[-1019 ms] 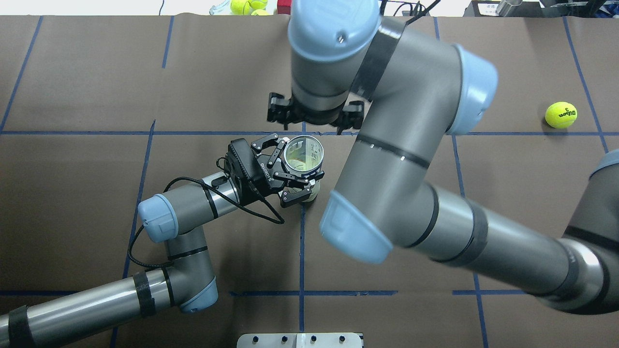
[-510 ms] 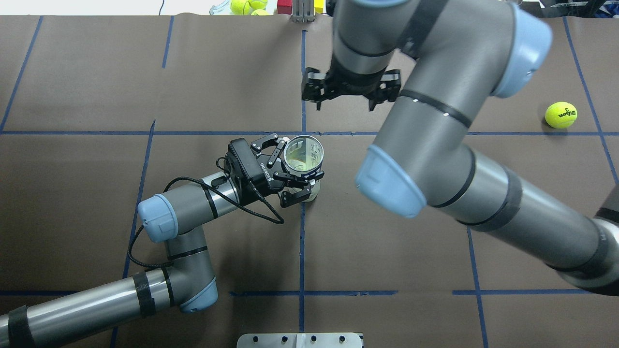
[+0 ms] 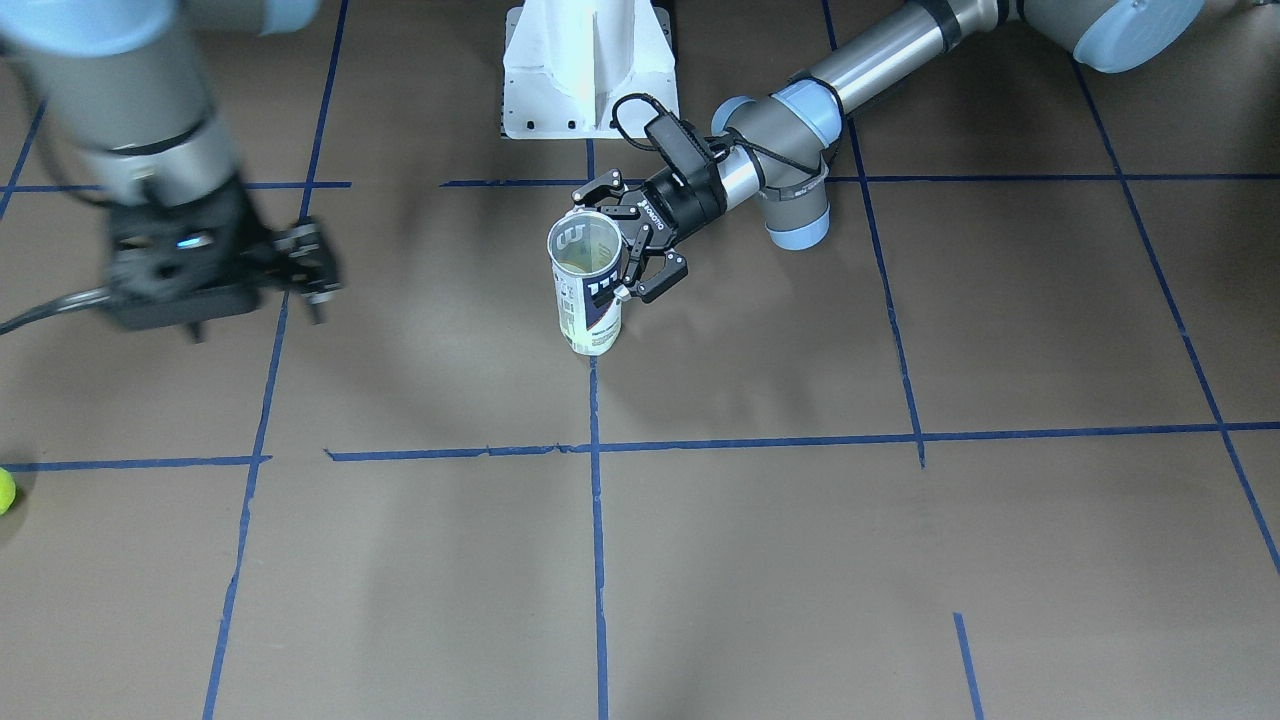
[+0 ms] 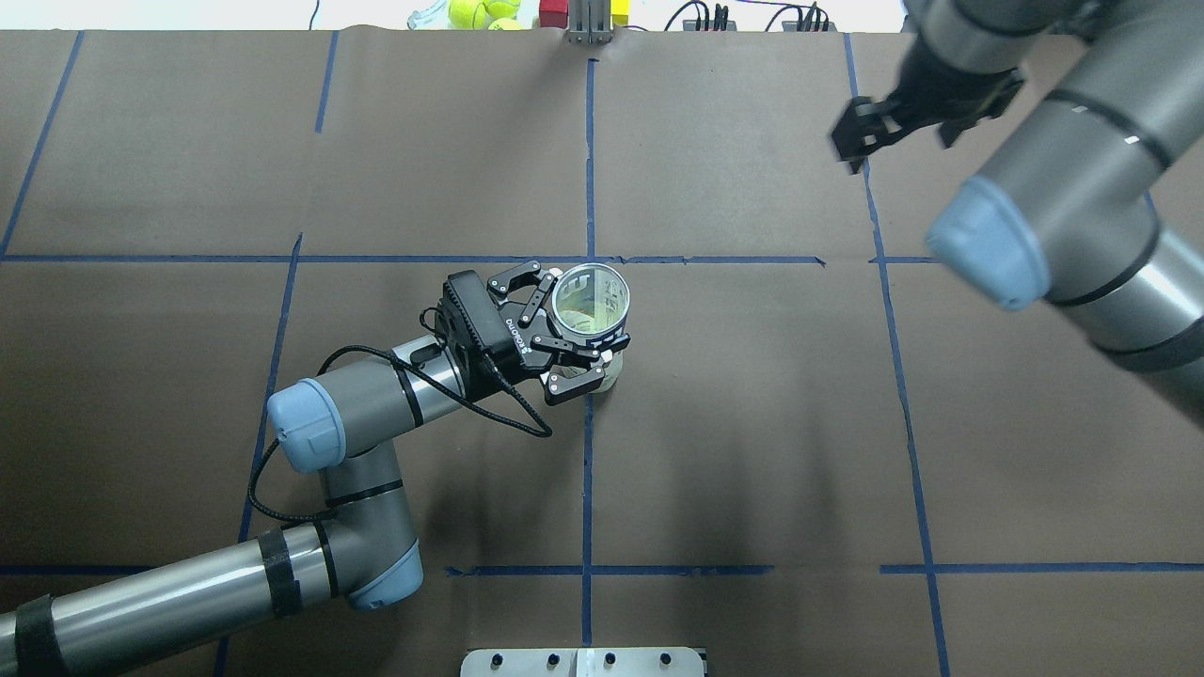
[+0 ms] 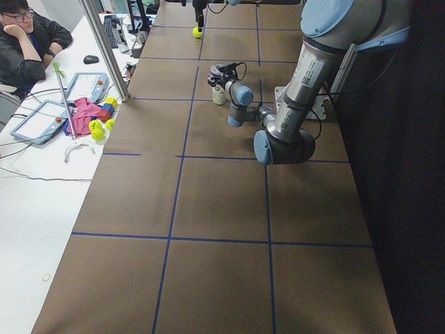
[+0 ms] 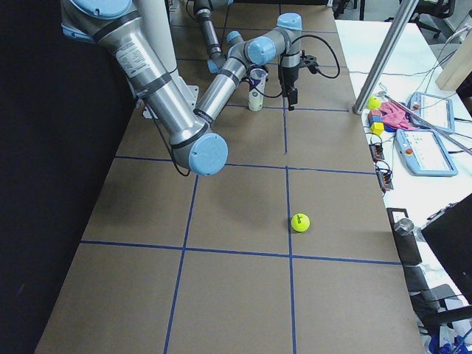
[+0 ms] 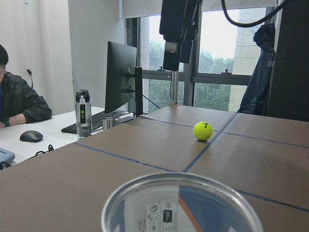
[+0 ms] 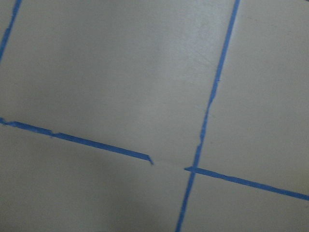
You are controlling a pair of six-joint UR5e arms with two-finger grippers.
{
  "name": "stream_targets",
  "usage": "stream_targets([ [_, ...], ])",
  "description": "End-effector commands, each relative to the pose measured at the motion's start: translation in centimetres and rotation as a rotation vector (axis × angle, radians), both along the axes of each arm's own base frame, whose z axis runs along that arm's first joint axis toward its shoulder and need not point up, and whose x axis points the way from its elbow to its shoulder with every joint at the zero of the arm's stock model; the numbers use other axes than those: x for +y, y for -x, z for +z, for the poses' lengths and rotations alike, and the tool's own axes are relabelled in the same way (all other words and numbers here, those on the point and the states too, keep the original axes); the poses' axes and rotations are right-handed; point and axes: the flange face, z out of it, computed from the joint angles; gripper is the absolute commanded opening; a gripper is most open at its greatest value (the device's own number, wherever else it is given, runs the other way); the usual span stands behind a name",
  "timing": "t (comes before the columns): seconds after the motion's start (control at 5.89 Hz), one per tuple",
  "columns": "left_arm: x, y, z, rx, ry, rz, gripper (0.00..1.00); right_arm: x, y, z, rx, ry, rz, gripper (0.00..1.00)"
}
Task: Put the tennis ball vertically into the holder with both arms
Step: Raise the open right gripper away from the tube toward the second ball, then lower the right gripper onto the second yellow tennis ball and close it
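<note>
A brown paper-covered table (image 4: pixel 752 423) marked off with blue tape lines fills the workspace, with a person seated at a white desk alongside it in the left side view. Near the table's middle the clear Wilson tennis-ball can (image 4: pixel 591 303) stands upright with its mouth open to the ceiling; the left gripper (image 4: pixel 564 324) reaches in from the side with its fingers closed around the can's upper wall, apparently to steady it so a ball can be dropped straight down without tipping it. From the front, the can (image 3: pixel 588 285) seems to hold nothing yet. The right gripper (image 4: pixel 917 118) hangs high over the far right part of the table, fingers spread wide and carrying nothing; its wrist camera sees only bare paper and tape. The loose tennis ball (image 6: pixel 299 222) lies on the table well apart from the can, on the right arm's side, so that arm looks placed to fetch it.
</note>
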Motion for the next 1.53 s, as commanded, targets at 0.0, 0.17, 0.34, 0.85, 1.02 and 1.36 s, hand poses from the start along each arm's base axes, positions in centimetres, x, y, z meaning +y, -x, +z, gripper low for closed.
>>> stream_targets([
  [0.0,0.0,0.0,0.0,0.001,0.0,0.0,0.9,-1.5,-7.4,7.0,0.026,-0.028,-0.08,0.99],
  [0.17,0.0,0.0,0.1,-0.001,0.0,0.0,0.9,-3.1,-9.0,11.7,0.002,-0.07,-0.099,0.99],
  [0.34,0.0,0.0,0.1,-0.001,0.0,0.0,0.9,-5.7,-10.6,17.8,-0.044,-0.102,-0.121,0.99],
  [0.85,0.3,-0.2,0.2,-0.001,0.0,0.005,0.9,-9.5,-12.9,33.9,-0.013,-0.142,-0.227,0.99],
  [1.02,0.3,-0.2,0.2,-0.002,0.001,0.005,0.9,-9.3,-12.7,36.5,-0.013,-0.143,-0.229,0.99],
  [1.36,0.3,0.0,0.9,-0.005,0.002,0.005,0.9,-8.5,-9.9,37.6,-0.011,-0.127,-0.269,1.0],
])
